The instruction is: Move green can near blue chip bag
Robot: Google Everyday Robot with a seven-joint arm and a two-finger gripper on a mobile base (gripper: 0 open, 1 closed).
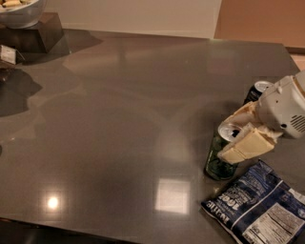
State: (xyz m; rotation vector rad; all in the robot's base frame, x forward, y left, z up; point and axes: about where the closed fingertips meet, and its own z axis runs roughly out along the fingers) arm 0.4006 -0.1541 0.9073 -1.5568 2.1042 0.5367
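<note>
Nearest the cam lay the blue chip bag [259,212], flat at the front-right of the table [105,143], white label panel up, its right end cut off by the frame edge. Just behind its back-left corner was the green can [217,162], upright, long axis vertical, near the bag but w/ a thin strip of bare top between them. I couldn't tell if its base touched the table or hung just clear.

My gripper [229,136] sat right on that can, reaching in from the right. 1 cream finger crossed the front of the can's upper part, the other sat behind the rim, and both were opening wider than the can & letting it go. So the can was between my opening fingers, not off to any side, & the bag lay toward the cam & a bit right of it.

My guess: task approx done, w/ only the rest of the let-go left, taking care not to tip the can.

Behind my wrist stood a dark blue can [257,90], upright, apart from the green 1. Far back-left was a bowl [21,12] on a dark block [35,38].

Count: 2 cans (1 green, 1 blue), 1 bag, 1 bowl, 1 gripper.
</note>
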